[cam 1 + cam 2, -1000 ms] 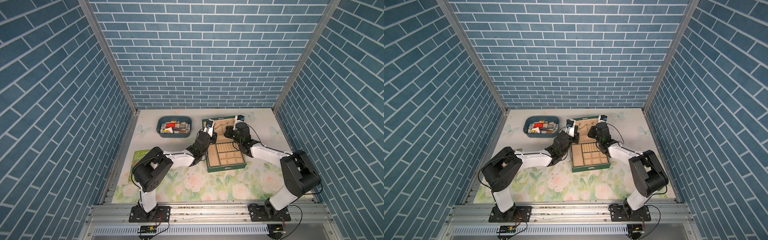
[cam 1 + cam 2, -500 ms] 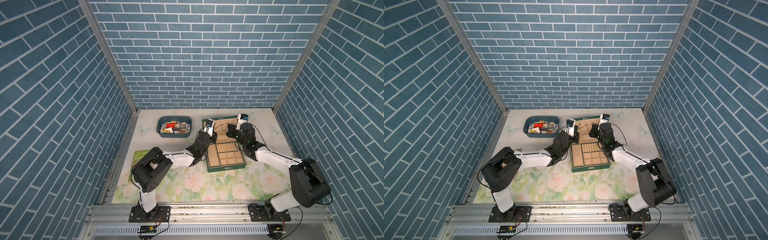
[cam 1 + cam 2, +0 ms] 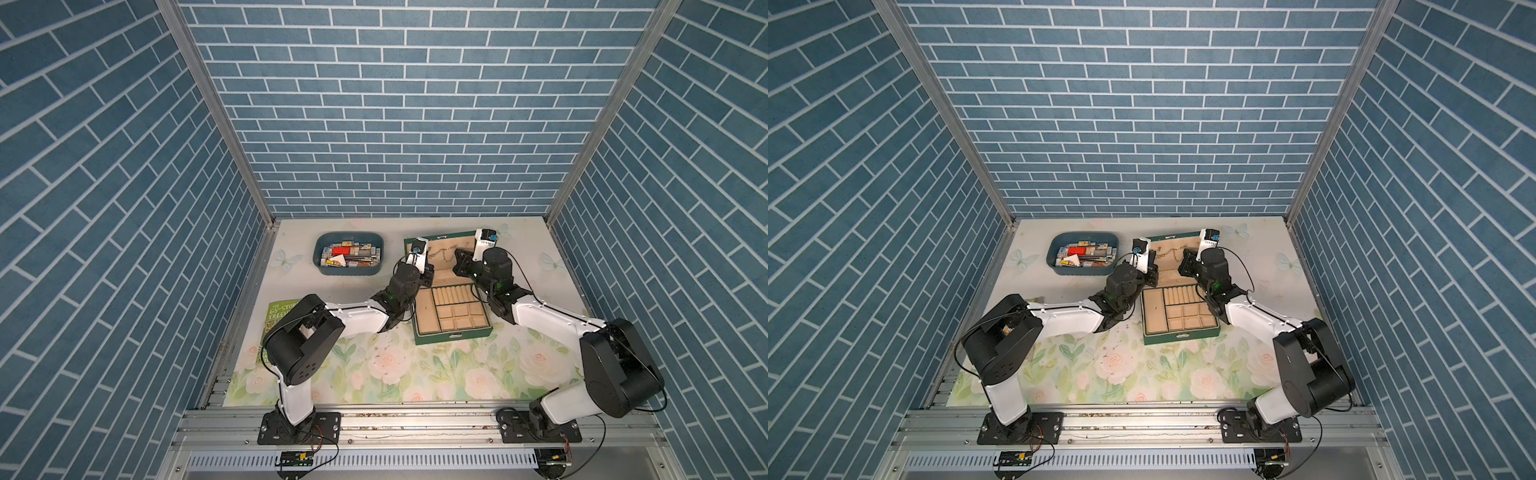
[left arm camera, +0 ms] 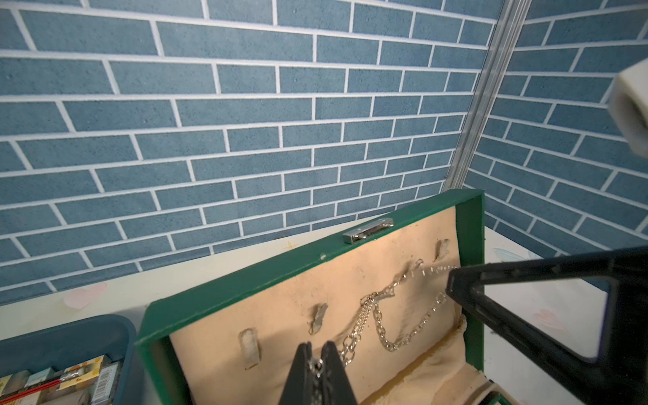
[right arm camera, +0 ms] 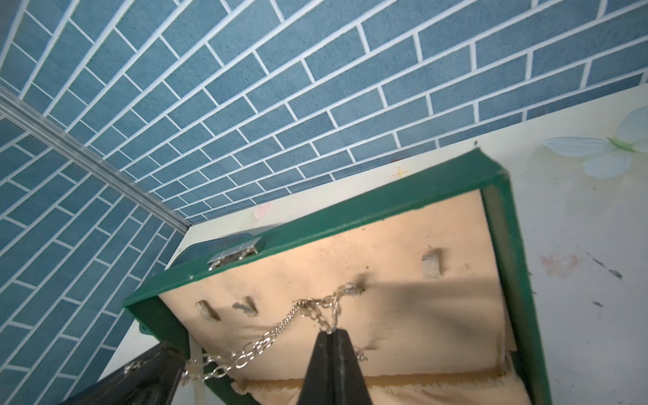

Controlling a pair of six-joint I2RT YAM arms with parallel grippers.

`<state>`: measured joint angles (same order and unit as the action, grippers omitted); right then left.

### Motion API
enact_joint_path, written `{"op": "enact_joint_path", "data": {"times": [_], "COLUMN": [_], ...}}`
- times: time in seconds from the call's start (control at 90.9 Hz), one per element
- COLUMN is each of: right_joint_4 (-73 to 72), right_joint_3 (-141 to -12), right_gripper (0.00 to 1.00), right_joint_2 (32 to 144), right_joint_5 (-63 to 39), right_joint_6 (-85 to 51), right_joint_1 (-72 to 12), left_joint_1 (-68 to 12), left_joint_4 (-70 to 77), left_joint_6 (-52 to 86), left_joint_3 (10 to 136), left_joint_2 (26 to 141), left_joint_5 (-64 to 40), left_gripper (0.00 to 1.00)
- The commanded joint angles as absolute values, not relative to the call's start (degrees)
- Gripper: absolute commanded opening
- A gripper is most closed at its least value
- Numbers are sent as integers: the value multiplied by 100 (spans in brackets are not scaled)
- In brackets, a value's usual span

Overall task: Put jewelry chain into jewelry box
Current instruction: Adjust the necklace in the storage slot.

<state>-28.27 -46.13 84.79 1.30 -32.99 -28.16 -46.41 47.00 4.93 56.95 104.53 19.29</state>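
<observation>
Jewelry chain (image 4: pixel 363 315) pinched by closed left hand (image 4: pixel 317 354) and right hand (image 5: pixel 331 336) above floral tabletop (image 3: pixel 415 374), blue-brick walls (image 3: pixel 395 104) around.

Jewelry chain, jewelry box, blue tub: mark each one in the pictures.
jewelry chain (image 4: pixel 387 345), left wrist view, lowest links of its slack loop.
jewelry box (image 4: pixel 245 285), left wrist view, green rim of the open lid.
blue tub (image 3: pixel 349 272), a top view, its near outer wall.
</observation>
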Motion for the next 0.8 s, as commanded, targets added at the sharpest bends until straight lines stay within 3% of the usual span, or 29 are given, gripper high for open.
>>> {"op": "enact_joint_path", "data": {"times": [0.0, 0.792], "right_joint_4": [-3213, -3156], "right_joint_3": [-4500, -4373], "right_gripper": [0, 0], "right_joint_2": [8240, 8891], "right_joint_5": [-53, -9], "right_joint_6": [-3250, -3502], "right_joint_1": [-2795, -2660], "left_joint_1": [-4667, -4667], "left_joint_4": [4654, 4606], "left_joint_6": [497, 494], "left_joint_3": [5695, 5685], "left_joint_2": [10319, 10342], "left_joint_5": [1960, 1965], "left_gripper": [0, 0]}}
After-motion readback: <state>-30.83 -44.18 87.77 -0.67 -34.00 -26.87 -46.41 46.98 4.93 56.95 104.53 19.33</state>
